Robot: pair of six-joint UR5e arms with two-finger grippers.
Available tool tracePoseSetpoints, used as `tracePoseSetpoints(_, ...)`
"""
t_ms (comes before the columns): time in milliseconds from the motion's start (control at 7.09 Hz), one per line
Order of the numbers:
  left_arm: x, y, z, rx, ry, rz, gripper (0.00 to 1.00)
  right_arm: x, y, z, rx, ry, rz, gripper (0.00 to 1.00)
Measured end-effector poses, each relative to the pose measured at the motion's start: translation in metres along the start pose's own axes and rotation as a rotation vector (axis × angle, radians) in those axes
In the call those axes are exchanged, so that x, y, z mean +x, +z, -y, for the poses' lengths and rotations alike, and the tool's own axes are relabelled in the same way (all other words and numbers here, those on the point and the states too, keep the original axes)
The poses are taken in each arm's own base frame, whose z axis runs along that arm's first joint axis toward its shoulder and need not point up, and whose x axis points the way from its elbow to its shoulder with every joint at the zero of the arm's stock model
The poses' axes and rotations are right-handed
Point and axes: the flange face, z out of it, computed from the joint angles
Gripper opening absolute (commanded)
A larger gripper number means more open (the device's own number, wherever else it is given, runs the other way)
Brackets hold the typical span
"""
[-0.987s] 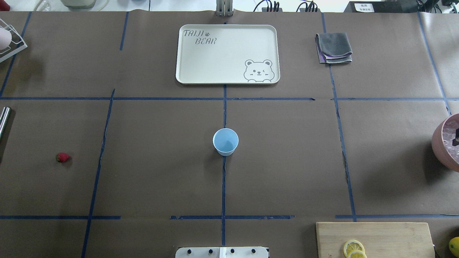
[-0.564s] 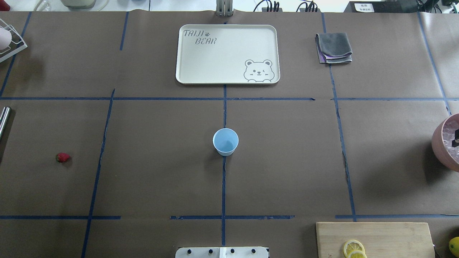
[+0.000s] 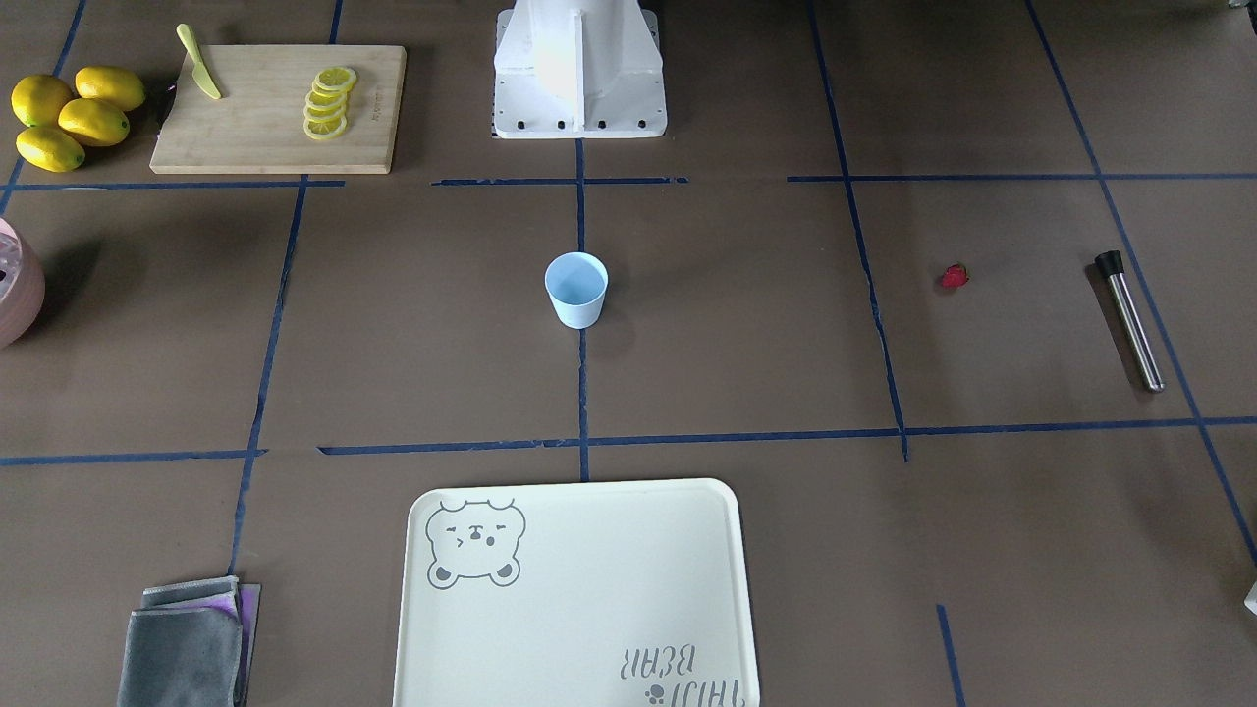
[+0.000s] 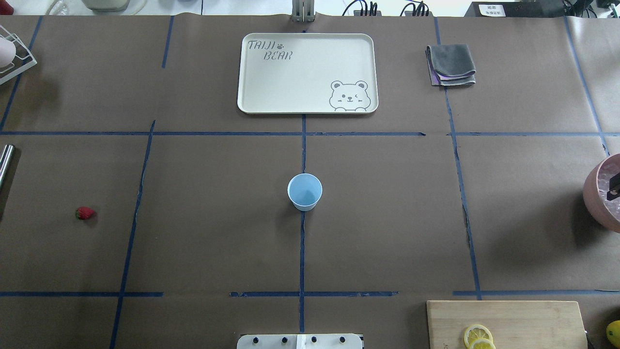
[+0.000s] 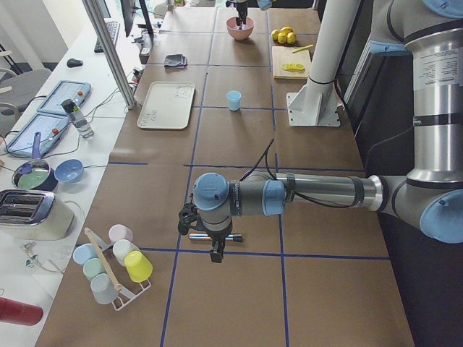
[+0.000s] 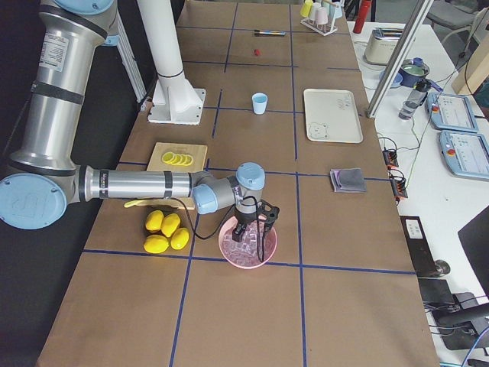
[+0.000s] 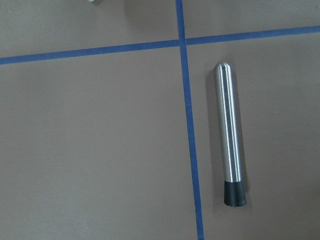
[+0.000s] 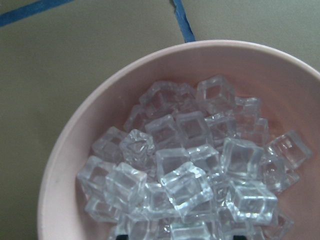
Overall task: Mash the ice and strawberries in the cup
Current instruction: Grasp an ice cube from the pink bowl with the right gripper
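cream bear tray (image 4: pixel 300 72), folded grey cloth (image 4: pixel 451 64), wooden board (image 3: pixel 255 128) with lemon slices (image 3: pixel 327 101), whole lemons (image 3: pixel 69 116), steel muddler (image 3: pixel 1131 319)

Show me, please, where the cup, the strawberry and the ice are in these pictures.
cup (image 4: pixel 304 192): overhead exterior view, on its pale-blue inside.
strawberry (image 4: pixel 85 213): overhead exterior view, on the middle of its red body.
ice (image 8: pixel 186 172): right wrist view, on a cube in the middle of the heap.

Cup (image 4: pixel 304 191): stands alone at the table's middle; bare paper on every side; mouth open from above
Strawberry (image 4: pixel 85 213): lies alone on the robot's left; steel muddler (image 3: pixel 1135 329) nearest, well apart
Pink bowl (image 8: pixel 100 110): ice (image 8: pixel 190 165) heaped inside, ringed by the wall; lemons (image 3: pixel 93 120) near
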Motion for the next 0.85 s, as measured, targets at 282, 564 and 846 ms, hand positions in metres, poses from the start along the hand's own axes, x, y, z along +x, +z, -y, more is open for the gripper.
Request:
tracePoseSetpoints(282, 0.0003, -0.0003, 0.0001, 0.002, 0.003, 0.000, 1.00, 0.0010, 0.0010, 0.0003, 0.006, 0.007, -0.007, 0.25)
tracePoseSetpoints(564, 0.0002, -0.0001, -0.0002, 0.003, 0.003, 0.000, 1.00, 0.0003, 0.0000, -0.0002, 0.008, 0.019, -0.005, 0.04)
tracePoseSetpoints(846, 0.0001, 0.0000, -0.0003, 0.003, 0.003, 0.000, 1.00, -0.0050, -0.0078, -0.0027, 0.021, 0.012, 0.010, 0.03)
